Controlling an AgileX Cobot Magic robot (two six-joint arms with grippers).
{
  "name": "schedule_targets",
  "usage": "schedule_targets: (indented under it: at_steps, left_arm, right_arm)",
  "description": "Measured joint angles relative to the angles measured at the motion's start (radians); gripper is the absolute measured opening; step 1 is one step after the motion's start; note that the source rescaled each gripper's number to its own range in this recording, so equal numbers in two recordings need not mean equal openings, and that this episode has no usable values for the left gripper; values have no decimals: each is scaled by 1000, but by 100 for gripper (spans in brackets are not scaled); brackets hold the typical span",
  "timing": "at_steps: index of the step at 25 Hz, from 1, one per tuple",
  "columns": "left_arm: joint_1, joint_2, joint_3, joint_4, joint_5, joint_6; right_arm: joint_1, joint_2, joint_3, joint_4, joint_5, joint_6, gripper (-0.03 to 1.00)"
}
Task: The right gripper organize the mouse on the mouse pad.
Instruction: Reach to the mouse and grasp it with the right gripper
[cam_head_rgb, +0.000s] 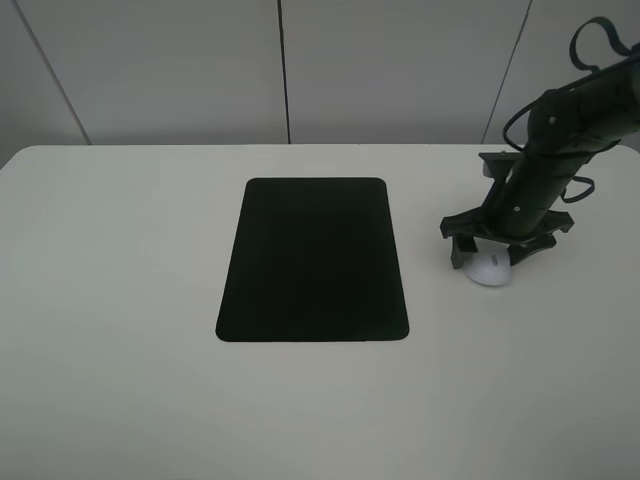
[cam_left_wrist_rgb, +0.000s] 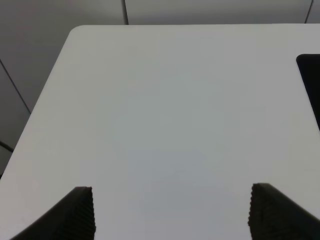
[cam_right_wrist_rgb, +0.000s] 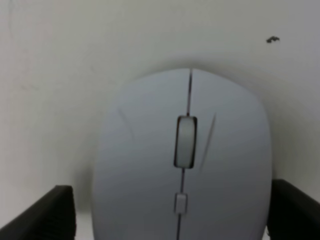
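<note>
Right wrist view: right tool (cam_right_wrist_rgb: 172, 215) is spread, with one dark finger (cam_right_wrist_rgb: 52, 212) on each flank of the small white oval wireless mouse (cam_right_wrist_rgb: 182, 160). The grey scroll wheel sits on the centreline between them. A gap shows on one side. The other finger sits right at the shell, and I can't tell if it touches. My read is that it isn't pinching yet. The straddle makes sense: squared to the mouse's long axis, the close lands on the flanks rather than the curved nose.

Exterior high: the mouse (cam_head_rgb: 490, 270) sits on the white bench (cam_head_rgb: 120, 300) directly under the right tool (cam_head_rgb: 488, 256), with the arm steep above it. The flat matte black rectangular mouse pad (cam_head_rgb: 313, 260) lies off to the tool's side, toward mid-bench and apart from the mouse. So the mouse is off the pad, and my guess is the grasp and the carry across are both left to do.

View differences:
- The wrist cam gives finger-to-shell clearance, which the overhead hides under the crossbar.
- The overhead gives the pad location, which the right wrist view lacks.
- Left wrist shows the left tool (cam_left_wrist_rgb: 172, 215) spread with nothing between its ribbed fingers, and only a corner of the mouse pad (cam_left_wrist_rgb: 311, 75) at the frame edge. That tool isn't in the overhead at all.
</note>
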Motion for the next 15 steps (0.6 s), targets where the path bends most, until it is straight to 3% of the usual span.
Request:
schedule_targets:
  at_steps: [7, 8, 9, 11, 15]
  left_arm:
    - [0, 0, 0, 0, 0, 0]
    - [0, 0, 0, 0, 0, 0]
    - [0, 0, 0, 0, 0, 0]
    - [0, 0, 0, 0, 0, 0]
    - [0, 0, 0, 0, 0, 0]
  right_arm:
    - [0, 0, 0, -3, -2, 0, 67]
    - [0, 0, 0, -3, -5, 0, 60]
    - [0, 0, 0, -3, -7, 0, 47]
    - [0, 0, 0, -4, -8, 0, 0]
    - [0, 0, 0, -16, -8, 0, 3]
